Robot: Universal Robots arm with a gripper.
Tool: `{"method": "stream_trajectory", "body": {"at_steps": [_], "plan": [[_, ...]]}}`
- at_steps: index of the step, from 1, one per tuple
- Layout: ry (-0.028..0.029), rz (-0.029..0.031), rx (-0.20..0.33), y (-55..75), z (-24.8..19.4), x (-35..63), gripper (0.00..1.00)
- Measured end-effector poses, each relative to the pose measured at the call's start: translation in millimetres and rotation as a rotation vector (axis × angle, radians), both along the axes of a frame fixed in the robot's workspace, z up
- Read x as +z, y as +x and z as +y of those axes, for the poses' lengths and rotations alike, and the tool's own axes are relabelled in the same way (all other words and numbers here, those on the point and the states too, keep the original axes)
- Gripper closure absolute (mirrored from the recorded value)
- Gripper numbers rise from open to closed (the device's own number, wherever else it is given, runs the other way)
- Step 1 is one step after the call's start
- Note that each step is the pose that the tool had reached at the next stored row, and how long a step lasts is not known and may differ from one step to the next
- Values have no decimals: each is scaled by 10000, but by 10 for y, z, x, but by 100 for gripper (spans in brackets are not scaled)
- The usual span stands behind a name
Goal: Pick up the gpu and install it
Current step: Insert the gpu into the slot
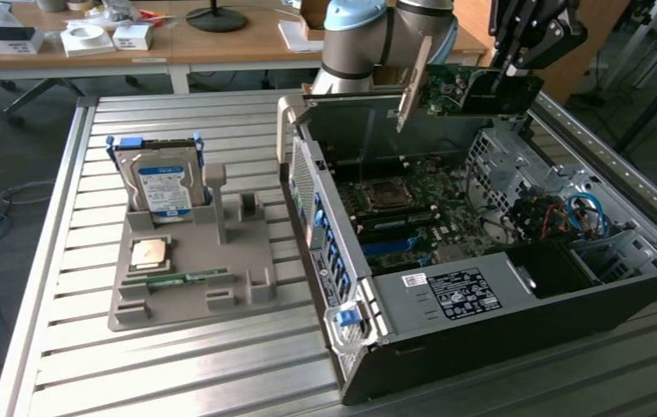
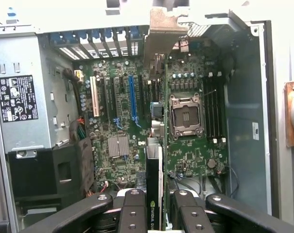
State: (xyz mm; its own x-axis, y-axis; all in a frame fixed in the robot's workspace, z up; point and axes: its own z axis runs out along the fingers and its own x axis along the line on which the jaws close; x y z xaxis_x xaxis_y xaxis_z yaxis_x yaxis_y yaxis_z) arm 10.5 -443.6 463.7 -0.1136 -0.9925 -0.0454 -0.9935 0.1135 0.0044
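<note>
Gripper [image 1: 512,76] is clamping the gpu [image 1: 454,89] from above, with the bracket end pointing toward the exterior view's left. The card is hanging over the open PC case [image 1: 607,287], above the motherboard [image 2: 122,111], not yet seated. Hard drive [image 1: 164,184] is sitting in the grey holder [image 1: 189,269].

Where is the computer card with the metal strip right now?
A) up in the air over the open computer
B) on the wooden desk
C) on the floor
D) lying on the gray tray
A: the end effector grips the gpu in the air above the open case, not yet seated in a slot.
</note>
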Motion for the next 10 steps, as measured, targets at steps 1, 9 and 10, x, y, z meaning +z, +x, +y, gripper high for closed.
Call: {"method": "stream_trajectory", "body": {"at_steps": [1, 9, 10], "plan": [[2, 0, 0, 0, 0, -16, 74], [2, 0, 0, 0, 0, -151, 74], [1, 0, 0, 0, 0, -169, 74]]}}
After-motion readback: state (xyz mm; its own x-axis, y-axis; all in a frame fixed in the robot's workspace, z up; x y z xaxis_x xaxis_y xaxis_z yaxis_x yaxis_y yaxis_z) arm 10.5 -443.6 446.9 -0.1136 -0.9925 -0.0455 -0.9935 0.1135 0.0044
